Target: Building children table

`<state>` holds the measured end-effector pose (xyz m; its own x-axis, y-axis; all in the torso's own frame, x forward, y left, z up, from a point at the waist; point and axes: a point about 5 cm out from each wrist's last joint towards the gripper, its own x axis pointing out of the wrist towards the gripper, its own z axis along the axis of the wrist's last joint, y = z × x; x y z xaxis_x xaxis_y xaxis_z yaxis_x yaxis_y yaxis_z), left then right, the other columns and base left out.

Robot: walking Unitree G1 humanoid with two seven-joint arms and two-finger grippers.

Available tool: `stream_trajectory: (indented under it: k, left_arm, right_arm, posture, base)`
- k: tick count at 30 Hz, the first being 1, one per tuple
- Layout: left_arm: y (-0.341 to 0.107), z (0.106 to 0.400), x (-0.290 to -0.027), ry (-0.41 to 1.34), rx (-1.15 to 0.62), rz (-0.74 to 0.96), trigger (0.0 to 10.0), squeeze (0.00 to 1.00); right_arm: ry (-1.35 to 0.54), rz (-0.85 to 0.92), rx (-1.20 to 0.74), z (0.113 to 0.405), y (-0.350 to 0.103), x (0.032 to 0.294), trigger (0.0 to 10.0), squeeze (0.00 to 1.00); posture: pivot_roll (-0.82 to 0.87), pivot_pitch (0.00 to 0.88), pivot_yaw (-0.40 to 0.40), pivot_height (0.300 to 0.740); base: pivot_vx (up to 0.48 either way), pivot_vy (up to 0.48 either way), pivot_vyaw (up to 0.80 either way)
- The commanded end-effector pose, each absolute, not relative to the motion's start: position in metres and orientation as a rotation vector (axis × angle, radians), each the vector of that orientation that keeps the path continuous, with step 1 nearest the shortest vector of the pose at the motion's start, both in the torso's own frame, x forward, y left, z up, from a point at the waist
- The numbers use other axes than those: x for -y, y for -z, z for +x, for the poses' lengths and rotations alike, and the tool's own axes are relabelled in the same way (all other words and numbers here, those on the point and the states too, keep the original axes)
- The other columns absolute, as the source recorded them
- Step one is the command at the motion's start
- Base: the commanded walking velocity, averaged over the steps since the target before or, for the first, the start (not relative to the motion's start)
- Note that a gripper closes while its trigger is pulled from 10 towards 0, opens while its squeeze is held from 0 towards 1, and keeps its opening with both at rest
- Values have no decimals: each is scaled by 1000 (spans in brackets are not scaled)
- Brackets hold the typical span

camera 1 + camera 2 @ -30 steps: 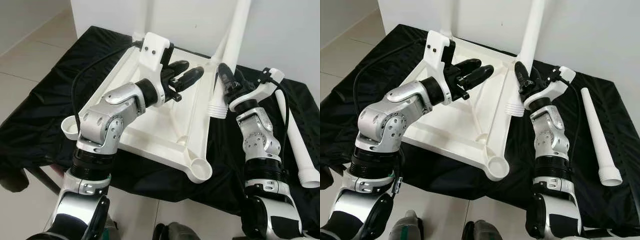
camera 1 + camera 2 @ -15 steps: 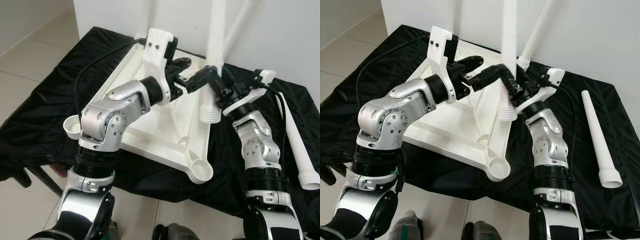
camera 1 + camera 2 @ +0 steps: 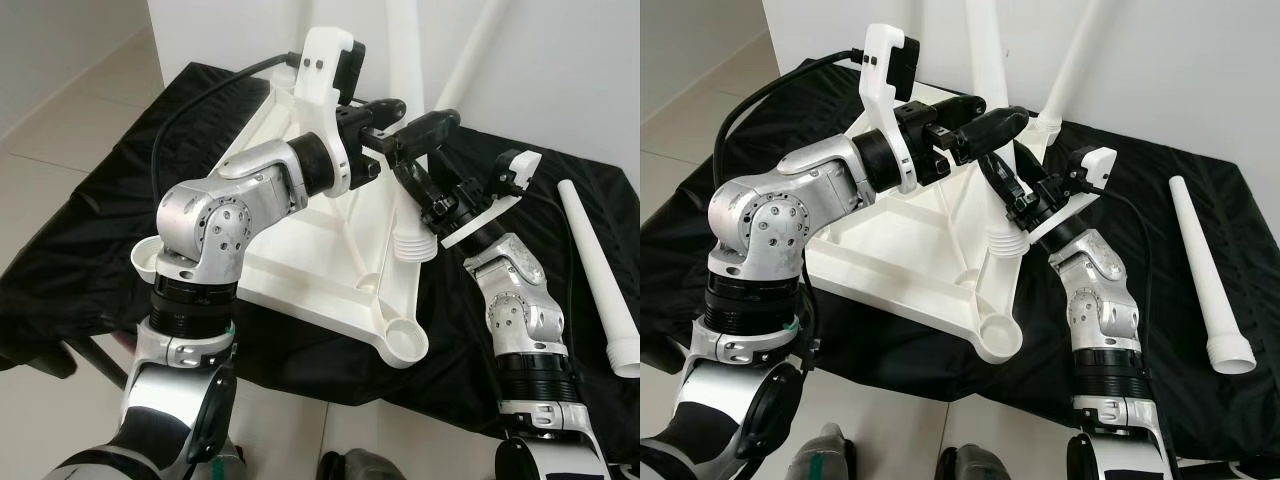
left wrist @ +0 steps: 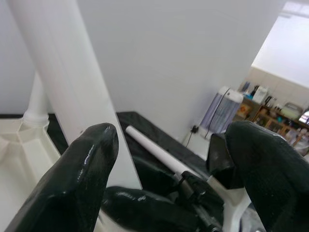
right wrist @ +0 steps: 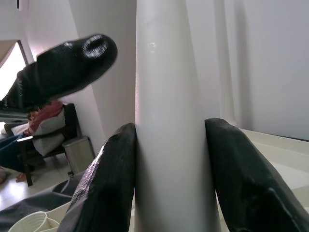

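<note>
Over the black cloth [image 3: 80,230], right hand [image 5: 169,193] clamps the upright table leg [image 5: 169,121].

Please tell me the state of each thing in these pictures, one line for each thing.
Tabletop: upside down on the black cloth.
Held leg: upright, gripped, threaded end not yet in a socket.
Mounted leg: standing in the far corner socket.
Spare leg: lying loose on the cloth.
Near corner socket: empty.
Right pincer: shut on the held leg.
Left pincer: open, beside the held leg.
</note>
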<state>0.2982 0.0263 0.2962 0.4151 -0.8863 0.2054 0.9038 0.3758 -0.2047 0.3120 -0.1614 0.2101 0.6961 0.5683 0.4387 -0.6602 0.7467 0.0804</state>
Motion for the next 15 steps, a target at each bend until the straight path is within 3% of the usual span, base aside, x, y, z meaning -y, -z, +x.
stream_trajectory:
  k: [1, 6, 15]
  left_arm:
    - [-294, 296, -21, 1194, 42, -276, 10000, 0]
    - [-288, 296, -24, 1180, 20, -261, 10000, 0]
    - [-284, 304, -32, 1118, 14, -261, 10000, 0]
  right_arm:
    - [-682, 223, 435, 309, -213, 162, 10000, 0]
    - [-629, 227, 447, 305, -209, 163, 10000, 0]
    - [-565, 238, 458, 301, -204, 163, 10000, 0]
  posture:
    - [4, 8, -33, 740]
    - [-23, 3, 15, 740]
    - [-44, 0, 26, 740]
  base:
    - [0, 0, 0]
    - [0, 0, 0]
    - [0, 0, 0]
